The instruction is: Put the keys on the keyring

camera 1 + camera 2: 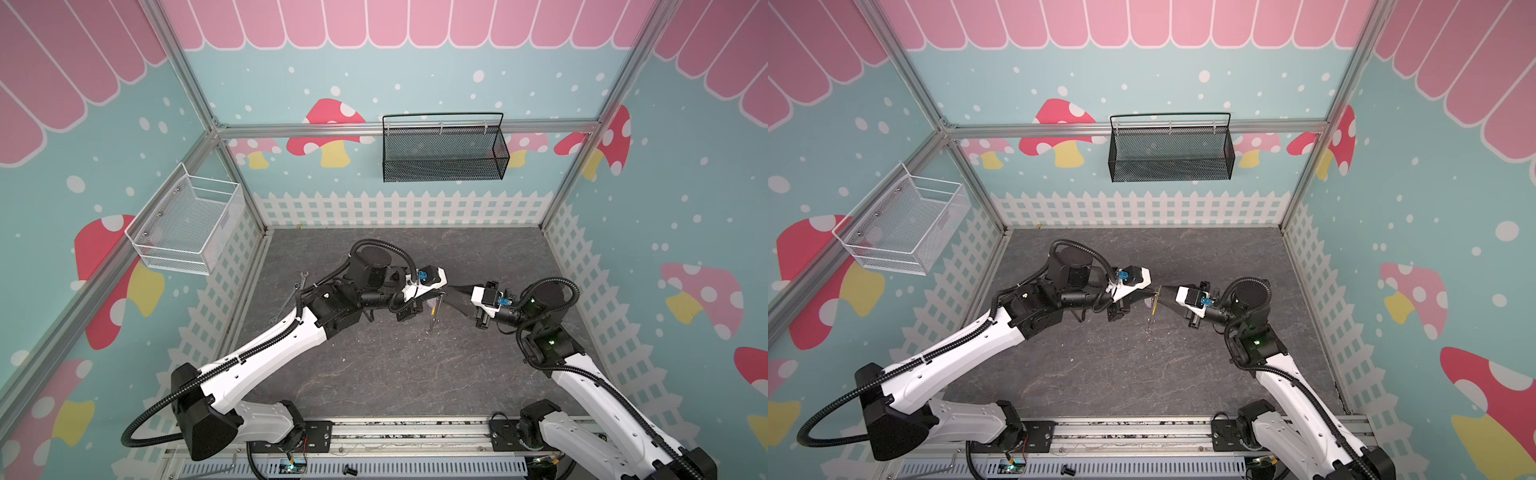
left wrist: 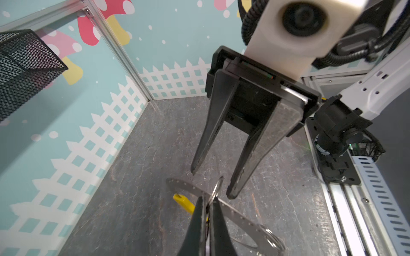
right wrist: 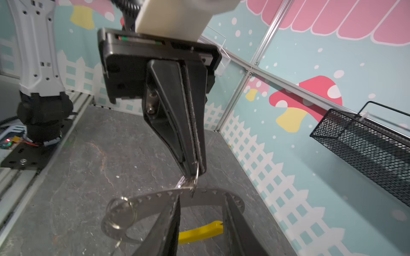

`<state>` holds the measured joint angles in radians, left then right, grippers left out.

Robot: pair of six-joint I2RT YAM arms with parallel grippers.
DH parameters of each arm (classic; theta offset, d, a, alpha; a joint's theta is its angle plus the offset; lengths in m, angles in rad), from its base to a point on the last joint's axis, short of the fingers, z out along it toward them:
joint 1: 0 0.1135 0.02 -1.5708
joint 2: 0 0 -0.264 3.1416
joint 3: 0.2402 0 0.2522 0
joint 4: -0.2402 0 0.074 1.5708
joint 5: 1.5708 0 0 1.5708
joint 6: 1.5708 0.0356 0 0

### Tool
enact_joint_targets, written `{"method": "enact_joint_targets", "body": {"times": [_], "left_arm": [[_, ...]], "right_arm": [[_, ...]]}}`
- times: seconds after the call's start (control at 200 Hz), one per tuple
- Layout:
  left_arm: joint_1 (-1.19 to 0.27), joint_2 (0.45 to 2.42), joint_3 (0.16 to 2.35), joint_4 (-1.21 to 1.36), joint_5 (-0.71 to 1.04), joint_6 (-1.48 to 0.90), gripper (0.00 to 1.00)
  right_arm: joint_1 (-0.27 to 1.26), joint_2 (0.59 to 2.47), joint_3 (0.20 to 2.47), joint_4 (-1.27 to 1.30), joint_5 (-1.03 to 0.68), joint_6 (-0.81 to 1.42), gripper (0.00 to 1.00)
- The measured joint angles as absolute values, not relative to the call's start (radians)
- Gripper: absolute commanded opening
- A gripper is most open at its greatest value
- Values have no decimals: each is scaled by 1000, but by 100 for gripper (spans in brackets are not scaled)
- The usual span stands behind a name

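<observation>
The keyring (image 3: 155,196) is a grey metal hoop with a yellow segment (image 3: 199,231), and it hangs in the air above the floor. My left gripper (image 2: 207,199) is shut on a key's small split ring (image 2: 214,192), which is threaded on the hoop (image 2: 235,212). My right gripper (image 3: 203,197) faces it, open, with one finger on each side of a stretch of the hoop. A second split ring (image 3: 121,213) sits further round the hoop, and a key tip (image 3: 117,243) dangles below it. In both top views the two grippers (image 1: 444,292) (image 1: 1160,291) meet mid-floor over the yellow segment (image 1: 433,308). A pale key tag shows beside my left gripper.
Long silver wrenches (image 1: 291,297) lie on the floor behind the left arm. A black mesh basket (image 1: 444,149) hangs on the back wall and a white wire basket (image 1: 187,220) on the left wall. The arms' base rail (image 1: 395,432) runs along the front edge.
</observation>
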<state>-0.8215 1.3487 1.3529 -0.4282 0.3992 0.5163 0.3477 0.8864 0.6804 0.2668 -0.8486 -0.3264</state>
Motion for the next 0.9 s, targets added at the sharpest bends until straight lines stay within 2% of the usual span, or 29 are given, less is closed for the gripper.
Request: {"method": "enact_joint_targets", "body": {"times": [0.15, 0.305, 0.495, 0.765, 0.9], "left_arm": [[-854, 1419, 1518, -606, 305, 577, 0], [-895, 1493, 1637, -751, 205, 619, 0], [-919, 1520, 1668, -828, 134, 641, 0], [-938, 1522, 1709, -854, 97, 644, 0], [-946, 1522, 1710, -855, 85, 644, 0]], "right_arm": [[348, 886, 742, 153, -806, -427, 33], [348, 886, 751, 113, -811, -457, 28], [348, 886, 751, 100, -827, -455, 19], [348, 900, 743, 142, -844, -393, 19], [348, 908, 731, 173, -859, -360, 11]]}}
